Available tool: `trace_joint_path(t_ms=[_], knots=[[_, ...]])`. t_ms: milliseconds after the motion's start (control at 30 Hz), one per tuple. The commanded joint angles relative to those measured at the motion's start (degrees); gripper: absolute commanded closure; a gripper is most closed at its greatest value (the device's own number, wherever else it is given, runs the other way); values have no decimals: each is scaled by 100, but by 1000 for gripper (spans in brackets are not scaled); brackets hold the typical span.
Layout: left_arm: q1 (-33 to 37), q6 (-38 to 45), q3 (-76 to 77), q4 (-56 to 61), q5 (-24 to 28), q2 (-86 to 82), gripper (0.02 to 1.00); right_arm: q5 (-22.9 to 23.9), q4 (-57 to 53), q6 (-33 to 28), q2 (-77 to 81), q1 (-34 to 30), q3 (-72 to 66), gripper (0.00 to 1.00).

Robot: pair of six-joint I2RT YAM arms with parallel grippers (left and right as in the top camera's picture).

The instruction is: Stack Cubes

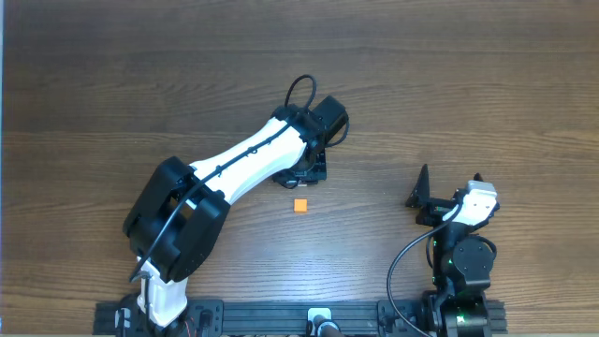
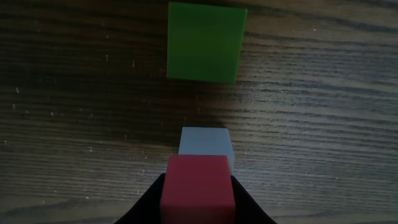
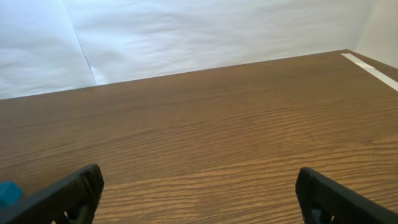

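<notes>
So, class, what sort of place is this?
Likely a robotics lab bench: the left arm and right arm mounted at a wooden table, small coloured cubes like the red cube, a plain white backdrop.

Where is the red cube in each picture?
Top view: hidden beneath the left gripper, near the middle of the table.
Left wrist view: the red cube sits between that gripper's fingers, with a pale cube just past it and a green cube farther off.
Right wrist view: not in it.
Shared landmark: the wooden table, seen in all three.
</notes>
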Motion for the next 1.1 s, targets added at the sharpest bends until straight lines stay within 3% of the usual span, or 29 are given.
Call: trace_joint_path(t_ms=[33, 733, 1100], knots=[[35, -101, 48, -2, 76, -227, 958, 76, -7, -28, -46, -33, -31, 7], [35, -129, 46, 81, 52, -227, 950, 76, -7, -28, -46, -33, -31, 7], [35, -127, 46, 79, 52, -227, 882, 76, -7, -28, -46, -33, -31, 9]])
